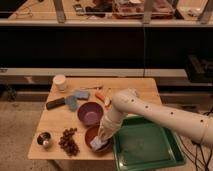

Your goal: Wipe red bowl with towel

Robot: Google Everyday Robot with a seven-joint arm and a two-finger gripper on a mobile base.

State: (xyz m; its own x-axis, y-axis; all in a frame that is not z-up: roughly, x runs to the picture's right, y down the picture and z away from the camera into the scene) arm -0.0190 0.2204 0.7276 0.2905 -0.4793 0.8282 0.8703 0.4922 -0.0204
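The red bowl [91, 135] sits near the front edge of the wooden table [55, 120], just left of the green tray. My gripper [102, 135] points down into the bowl from the right, at the end of the white arm [150, 112]. It is shut on a pale grey towel [98, 144], which lies against the inside of the bowl at its front. The arm hides the bowl's right rim.
A purple bowl [90, 112] stands just behind the red one. A green tray [150, 147] is at the right. Grapes [69, 141] and a metal cup [45, 140] are front left. A white cup [60, 81], blue sponges [80, 94], a black object [55, 103] and a carrot [101, 97] lie at the back.
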